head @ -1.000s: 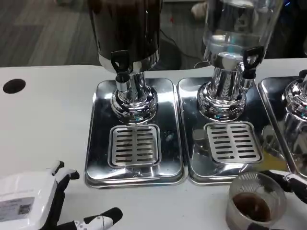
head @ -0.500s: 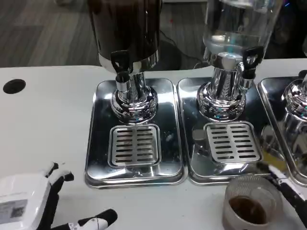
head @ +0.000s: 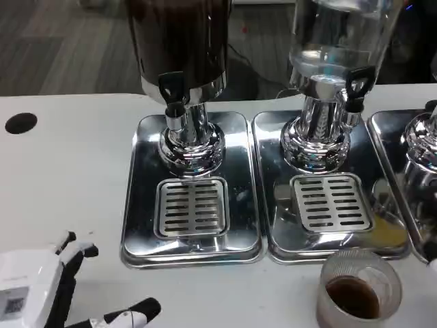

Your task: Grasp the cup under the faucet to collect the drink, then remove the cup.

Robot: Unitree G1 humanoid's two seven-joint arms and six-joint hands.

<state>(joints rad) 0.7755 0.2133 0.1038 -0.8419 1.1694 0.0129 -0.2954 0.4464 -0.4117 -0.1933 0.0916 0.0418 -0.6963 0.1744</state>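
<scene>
Held low at about eight o'clock above the white table [head: 61, 178], the left hand [head: 41, 297] hovers with its white back up and a small label showing on it. Its fingers [head: 126, 316] are spread apart, one reaching toward three o'clock along the bottom edge and shorter black-tipped ones pointing up toward one o'clock. Nothing sits between them, so this hand is released and touches no object.

At the far right edge, near four o'clock, only a dark sliver that may belong to the right hand shows; whether it is released or clenched cannot be told.

Standing upright on the table at about five o'clock is the cup [head: 360, 285], a clear ribbed one with dark brown drink in its bottom. It sits just in front of the middle drip tray, below that tray's slotted grate [head: 331, 202], and is not under either faucet. It is well apart from the left hand, across the table toward three o'clock from it.

At twelve o'clock, the dark dispenser [head: 179, 41] stands on the left drip tray [head: 140, 205] with its black-handled faucet [head: 172, 89]. Beside it, toward one o'clock, stands the clear dispenser [head: 341, 37].
</scene>
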